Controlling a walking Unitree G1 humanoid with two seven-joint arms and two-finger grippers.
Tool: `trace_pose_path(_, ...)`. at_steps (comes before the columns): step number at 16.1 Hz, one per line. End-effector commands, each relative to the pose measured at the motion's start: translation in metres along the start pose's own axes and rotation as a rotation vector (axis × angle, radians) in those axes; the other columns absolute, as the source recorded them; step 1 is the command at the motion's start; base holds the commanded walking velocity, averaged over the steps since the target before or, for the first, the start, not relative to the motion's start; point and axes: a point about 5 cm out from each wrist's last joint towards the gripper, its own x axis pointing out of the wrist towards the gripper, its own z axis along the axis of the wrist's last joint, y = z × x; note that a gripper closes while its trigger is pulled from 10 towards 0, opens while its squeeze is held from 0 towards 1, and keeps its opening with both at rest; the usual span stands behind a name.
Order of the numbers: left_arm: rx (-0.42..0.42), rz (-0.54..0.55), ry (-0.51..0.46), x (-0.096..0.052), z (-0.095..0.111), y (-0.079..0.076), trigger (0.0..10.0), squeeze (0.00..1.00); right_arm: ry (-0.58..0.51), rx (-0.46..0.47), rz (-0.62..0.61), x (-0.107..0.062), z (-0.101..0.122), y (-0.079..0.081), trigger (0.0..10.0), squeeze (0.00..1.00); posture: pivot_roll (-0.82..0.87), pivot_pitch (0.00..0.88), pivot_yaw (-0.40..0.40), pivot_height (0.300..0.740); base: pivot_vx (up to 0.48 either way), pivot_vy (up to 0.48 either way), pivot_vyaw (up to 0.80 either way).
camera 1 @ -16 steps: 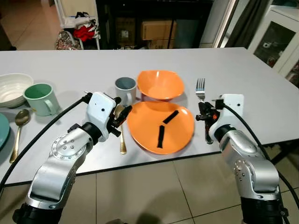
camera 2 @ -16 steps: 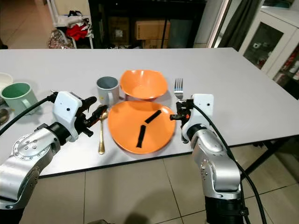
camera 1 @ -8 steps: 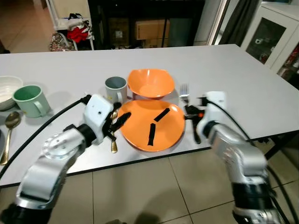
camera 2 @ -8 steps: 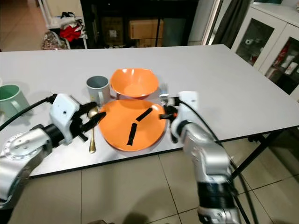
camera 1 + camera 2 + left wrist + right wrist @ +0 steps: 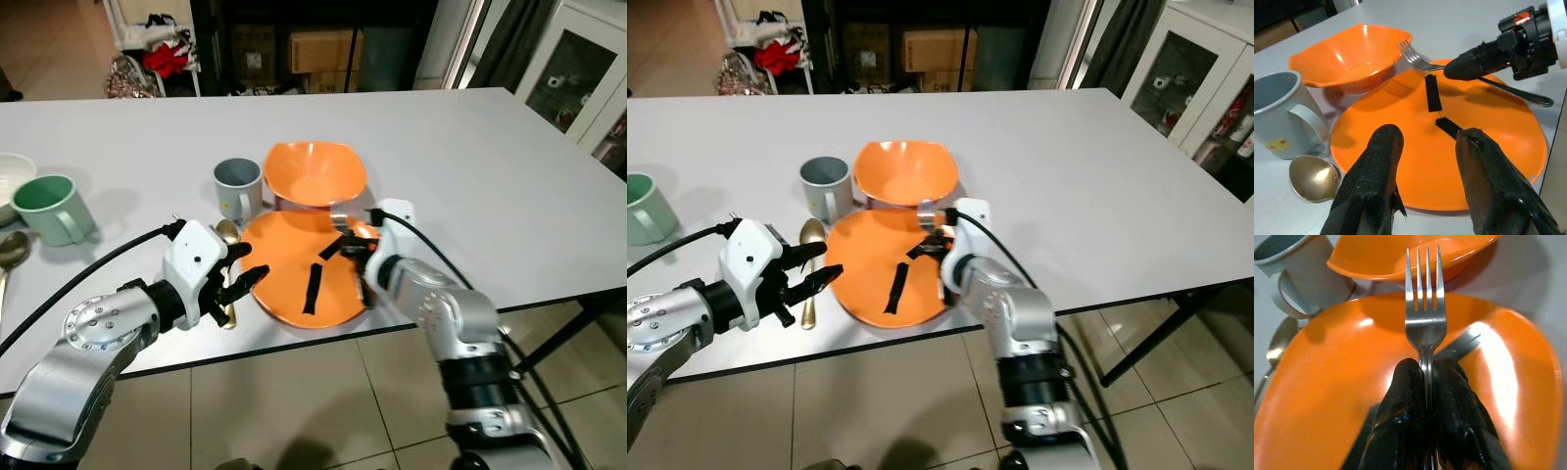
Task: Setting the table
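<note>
An orange plate (image 5: 294,294) with two black strips lies near the table's front edge. Behind it stand an orange bowl (image 5: 313,174) and a grey mug (image 5: 238,188). A gold spoon (image 5: 227,233) lies left of the plate. My right gripper (image 5: 350,247) hovers over the plate's right half, shut on a silver fork (image 5: 1425,308) whose tines point toward the bowl. My left gripper (image 5: 245,277) is open at the plate's left rim, close to the spoon, holding nothing. In the left wrist view its fingers (image 5: 1371,191) frame the plate (image 5: 1400,161), with the fork (image 5: 1415,54) beyond.
A green mug (image 5: 49,209), a white bowl (image 5: 5,174) and a second gold spoon (image 5: 8,250) sit at the table's far left. The table (image 5: 470,186) stretches bare to the right. Tiled floor lies below the front edge; a glass cabinet (image 5: 578,78) stands at right.
My right gripper has carried the fork from the table right of the plate leftward, over the plate. The left gripper stays open near the spoon. The camera has shifted.
</note>
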Motion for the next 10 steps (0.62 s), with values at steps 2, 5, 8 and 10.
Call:
trace_pose_path(2,0.003,-0.014,0.005,-0.004,0.001,-0.001,10.0,0.0,0.005,0.056,-0.001,0.003,0.003,-0.001,10.0,0.0,0.11,0.0,-0.053,0.74,0.0,0.0,0.0)
trace_pose_path(5,-0.002,-0.032,0.014,-0.006,0.001,-0.003,10.0,0.0,0.038,0.095,-0.019,0.017,0.004,0.001,10.0,0.0,0.11,0.0,-0.054,0.74,0.0,0.0,0.0)
trace_pose_path(8,0.0,-0.04,0.023,-0.007,0.001,-0.004,10.0,0.0,0.079,0.072,-0.022,0.03,0.005,0.004,10.0,0.0,0.12,0.0,-0.058,0.74,0.0,0.0,0.0)
trace_pose_path(10,0.001,-0.042,0.026,-0.008,0.001,-0.005,10.0,0.0,0.105,0.036,-0.033,0.036,0.004,0.003,10.0,0.0,0.12,0.0,-0.059,0.74,0.0,0.0,0.0)
